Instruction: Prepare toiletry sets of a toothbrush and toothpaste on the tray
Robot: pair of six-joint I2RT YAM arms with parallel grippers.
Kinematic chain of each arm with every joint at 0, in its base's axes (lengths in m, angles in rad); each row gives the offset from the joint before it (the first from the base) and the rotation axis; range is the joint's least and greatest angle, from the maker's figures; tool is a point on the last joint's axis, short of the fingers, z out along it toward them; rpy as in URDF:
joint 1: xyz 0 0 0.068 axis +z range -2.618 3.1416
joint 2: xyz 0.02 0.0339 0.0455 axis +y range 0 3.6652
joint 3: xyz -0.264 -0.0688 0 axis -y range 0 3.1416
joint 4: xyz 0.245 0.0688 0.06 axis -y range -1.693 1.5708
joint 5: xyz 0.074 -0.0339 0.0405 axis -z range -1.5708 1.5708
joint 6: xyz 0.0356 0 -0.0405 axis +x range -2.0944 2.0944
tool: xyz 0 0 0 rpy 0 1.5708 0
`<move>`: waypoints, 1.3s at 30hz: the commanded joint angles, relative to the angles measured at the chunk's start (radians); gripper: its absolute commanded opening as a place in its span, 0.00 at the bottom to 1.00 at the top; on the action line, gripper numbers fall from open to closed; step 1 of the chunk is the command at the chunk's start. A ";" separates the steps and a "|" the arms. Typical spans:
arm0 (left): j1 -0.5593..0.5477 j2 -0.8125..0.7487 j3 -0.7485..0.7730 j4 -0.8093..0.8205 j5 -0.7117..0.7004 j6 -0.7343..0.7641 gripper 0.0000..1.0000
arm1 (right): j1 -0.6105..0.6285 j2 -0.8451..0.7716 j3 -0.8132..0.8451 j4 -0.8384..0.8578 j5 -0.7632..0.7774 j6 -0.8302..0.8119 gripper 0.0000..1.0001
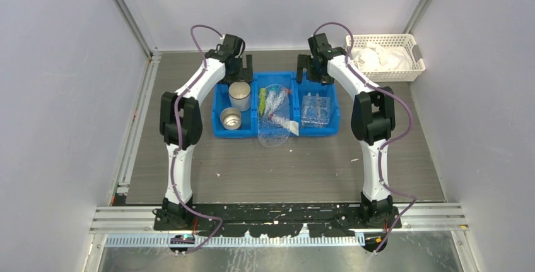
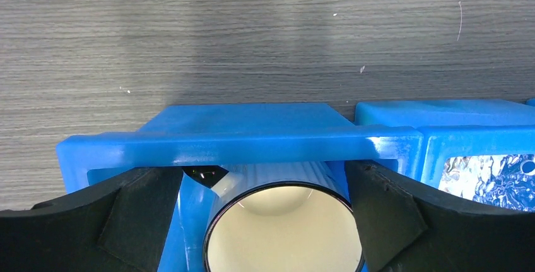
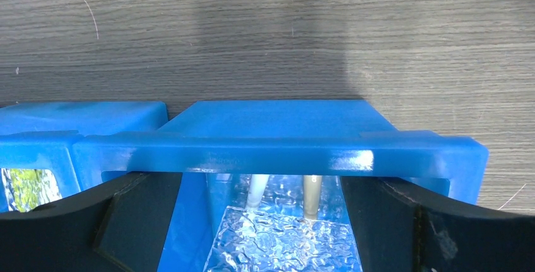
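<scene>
The clear plastic tray (image 1: 315,109) lies in the right compartment of a blue bin (image 1: 217,111). The toiletry sets (image 1: 273,103), clear-wrapped packets with green and reddish contents, fill the middle compartment, and a clear oval plate hangs over the front rim. My left gripper (image 1: 245,73) hovers open at the far end of the left compartment. In the left wrist view a metal cup (image 2: 284,234) sits between that gripper's (image 2: 265,183) spread fingers. My right gripper (image 1: 313,72) is open over the far end of the right compartment. In its wrist view the tray (image 3: 284,240) lies under this gripper (image 3: 262,187).
Two metal cups (image 1: 239,95) (image 1: 230,119) stand in the bin's left compartment. A white lattice basket (image 1: 385,57) with white packets sits at the back right. The bin's rim (image 2: 252,142) (image 3: 284,152) crosses just beyond both sets of fingers. Grey walls close in both sides.
</scene>
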 commanded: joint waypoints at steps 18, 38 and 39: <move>0.029 0.047 0.157 -0.051 0.000 0.058 1.00 | -0.037 0.059 0.184 -0.018 -0.036 0.001 1.00; 0.030 -0.594 -0.337 0.143 0.170 -0.056 1.00 | -0.137 -0.632 -0.510 0.354 -0.427 0.379 1.00; 0.031 -0.671 -0.413 0.170 0.204 -0.088 1.00 | -0.154 -0.693 -0.646 0.492 -0.495 0.482 1.00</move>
